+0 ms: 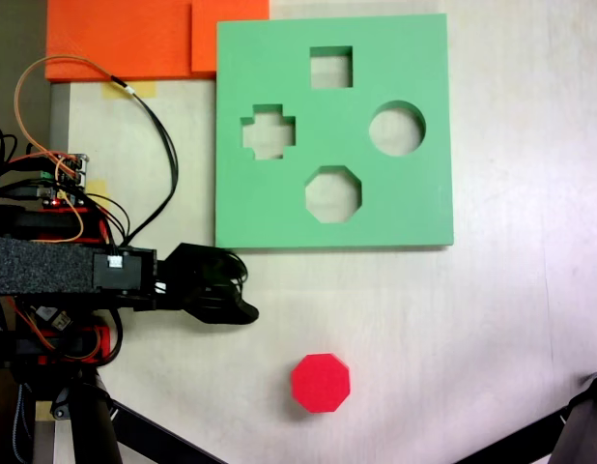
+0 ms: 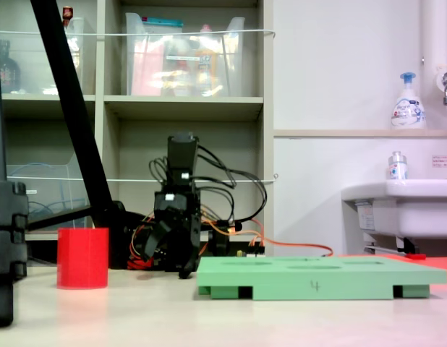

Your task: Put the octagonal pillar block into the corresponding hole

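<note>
Black end effector (image 2: 173, 256) hangs empty, jaws parted, apart from the red octagonal pillar block (image 1: 321, 383).

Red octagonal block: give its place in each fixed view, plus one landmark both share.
A fixed view from above: the red octagonal block lies low and centre, on the table below the green board.
A fixed view from table level: the block stands far left.
Shared landmark: the green board.
</note>
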Motion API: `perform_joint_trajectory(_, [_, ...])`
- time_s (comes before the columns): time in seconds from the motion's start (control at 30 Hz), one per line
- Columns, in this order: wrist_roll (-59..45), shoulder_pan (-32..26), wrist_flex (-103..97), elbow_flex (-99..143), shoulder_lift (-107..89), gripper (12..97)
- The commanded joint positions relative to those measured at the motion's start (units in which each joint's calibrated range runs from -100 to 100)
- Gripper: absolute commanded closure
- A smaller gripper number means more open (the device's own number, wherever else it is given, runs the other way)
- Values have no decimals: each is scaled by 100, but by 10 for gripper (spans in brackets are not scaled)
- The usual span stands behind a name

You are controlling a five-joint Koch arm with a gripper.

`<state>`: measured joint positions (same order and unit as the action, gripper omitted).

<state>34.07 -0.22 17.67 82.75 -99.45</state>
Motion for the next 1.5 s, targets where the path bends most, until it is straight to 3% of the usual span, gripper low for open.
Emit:
perform_joint_trajectory(0.0, [308, 10, 1454, -878, -55, 660])
perform_joint_trajectory(0.27, [547, 93, 5075, -3889, -55, 636])
perform_joint_trajectory(0.57, [640, 88, 7029, -5623, -55, 456])
perform_joint_trajectory(0.63, [669, 93, 7337, -5803, -55, 449])
perform_joint_trajectory(0.77, [825, 88, 7684, -5843, -55, 318])
perform_joint_trajectory(0.97, [1392, -93, 8214, -5972, -55, 266])
perform_joint_trajectory(1.47, [2369, -1109, 8233, -7906, 755, 268])
